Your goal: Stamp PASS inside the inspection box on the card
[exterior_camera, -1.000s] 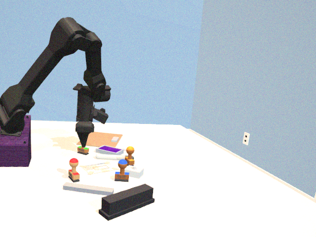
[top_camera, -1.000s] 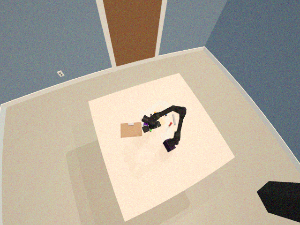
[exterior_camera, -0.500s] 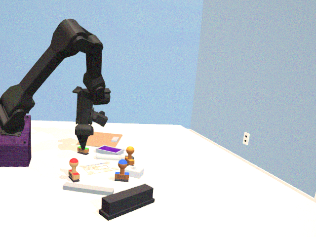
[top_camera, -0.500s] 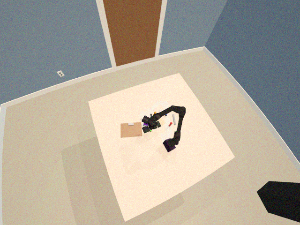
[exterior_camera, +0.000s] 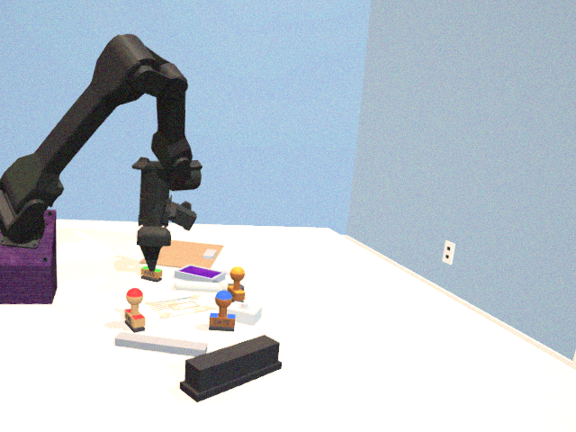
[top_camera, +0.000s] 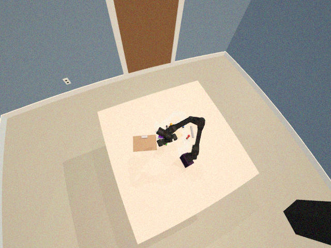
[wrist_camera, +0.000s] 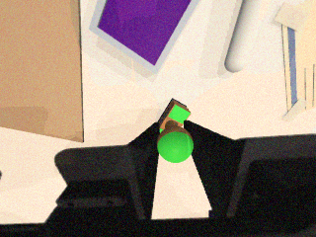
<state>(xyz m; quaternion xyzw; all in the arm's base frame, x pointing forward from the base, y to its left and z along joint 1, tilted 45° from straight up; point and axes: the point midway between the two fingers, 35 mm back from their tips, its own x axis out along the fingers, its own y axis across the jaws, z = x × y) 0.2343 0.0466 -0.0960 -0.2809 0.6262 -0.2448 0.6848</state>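
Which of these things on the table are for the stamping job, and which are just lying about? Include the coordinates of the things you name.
For the job:
- PASS stamp (top_camera: 166,144) (exterior_camera: 157,274) (wrist_camera: 175,147)
- purple pad (top_camera: 160,137) (exterior_camera: 201,272) (wrist_camera: 143,30)
- card (top_camera: 179,133) (exterior_camera: 184,305) (wrist_camera: 307,54)

Apparently just lying about:
- red stamp (top_camera: 187,137) (exterior_camera: 134,309)
- blue stamp (top_camera: 183,126) (exterior_camera: 223,311)
- orange stamp (top_camera: 170,124) (exterior_camera: 237,276)
- brown board (top_camera: 145,144) (exterior_camera: 181,254) (wrist_camera: 39,64)
- white rod (exterior_camera: 197,285) (wrist_camera: 243,39)
- white box (exterior_camera: 246,313)
- grey bar (top_camera: 192,132) (exterior_camera: 160,343)
- black block (exterior_camera: 232,363)

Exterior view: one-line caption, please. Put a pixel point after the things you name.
Pincer (exterior_camera: 151,268) (wrist_camera: 171,125) down at the green-topped PASS stamp (exterior_camera: 151,274) (wrist_camera: 175,146), with the purple ink pad (exterior_camera: 201,272) (wrist_camera: 143,25) (top_camera: 160,136) uncovered nearby.

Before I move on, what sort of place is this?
Probably an inspection or stamping bench in a plain room: several knob-handled stamps, such as the blue one, an open purple ink pad and a printed card.
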